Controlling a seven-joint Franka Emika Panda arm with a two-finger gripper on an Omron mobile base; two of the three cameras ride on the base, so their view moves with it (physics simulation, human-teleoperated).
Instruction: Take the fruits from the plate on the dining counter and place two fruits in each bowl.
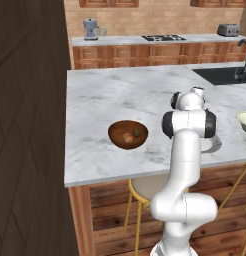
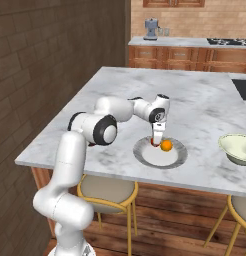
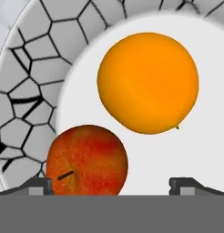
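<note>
My gripper [image 2: 156, 141] is down over the plate [image 2: 145, 154], jaws spread wide and nothing pinched. Through the hand camera I see a red apple [image 3: 86, 160] sitting between the finger tips [image 3: 38, 185], closer to the left one, with the orange [image 3: 148, 82] just beyond it on the plate's white centre. Off to the side, the brown bowl [image 1: 116, 138] on the dining counter [image 1: 100, 95] holds two fruits, and the pale bowl [image 2: 237, 148] sits well apart from the plate.
</note>
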